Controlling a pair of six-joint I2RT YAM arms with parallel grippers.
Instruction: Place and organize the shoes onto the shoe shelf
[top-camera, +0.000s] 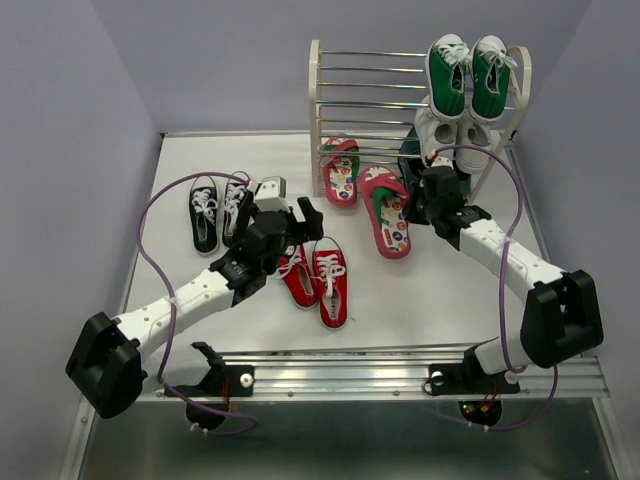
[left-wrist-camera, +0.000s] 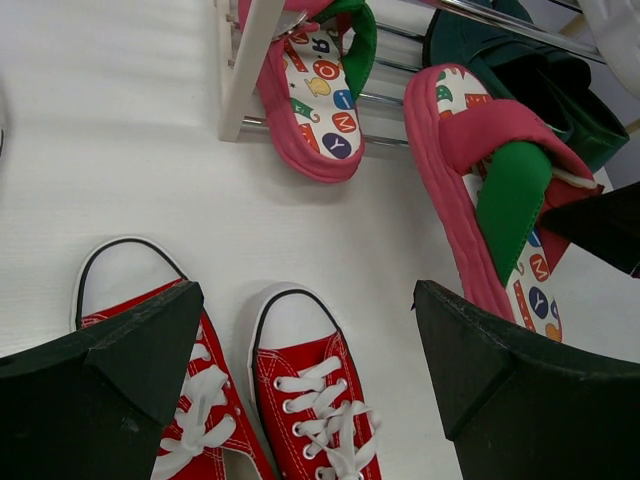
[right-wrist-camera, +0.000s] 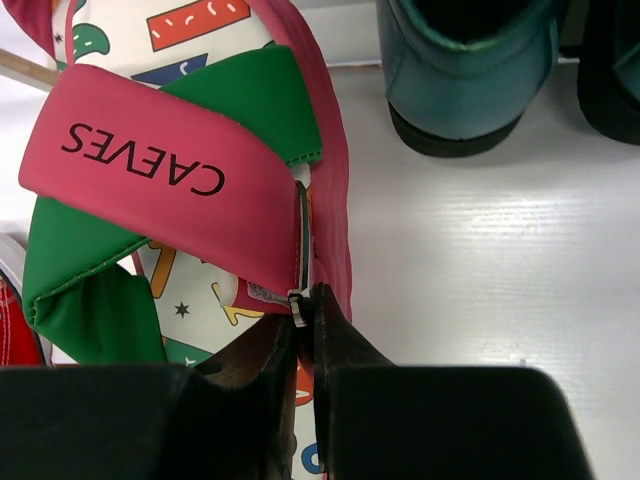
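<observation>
**Right arm has a flip-flop by the strap, left arm waits over the red pair**

The shoe shelf (top-camera: 315, 110) stands at the far edge of the counter (top-camera: 450, 300), right of the middle. Green sneakers (top-camera: 468, 78) sit on its top tier at the right end, with white sneakers (top-camera: 450, 135) on the tier below them.

One flip-flop (top-camera: 341, 175) lies at the foot of the shelf by the left frame, partly in among the lowest rods with its heel poking out. The second flip-flop (top-camera: 390, 215) is held up off the counter just in front of the shelf, a little right of the first. The right gripper (right-wrist-camera: 305, 320) is clenched on it, its two fingers nearly touching and pinching the thin edge of the pink strap over the patterned footbed. A dark teal shoe (right-wrist-camera: 460, 70) stands close beyond it, by the base of the shelf.

The red sneakers (top-camera: 318, 280) sit side by side near the middle of the counter, toes toward the shelf. The left gripper (left-wrist-camera: 308, 300) hangs over their toe ends with its fingers (left-wrist-camera: 120, 380) spread wide and nothing between them.

The black sneakers (top-camera: 218, 212) are paired toward the left edge, well apart from the shelf.
</observation>
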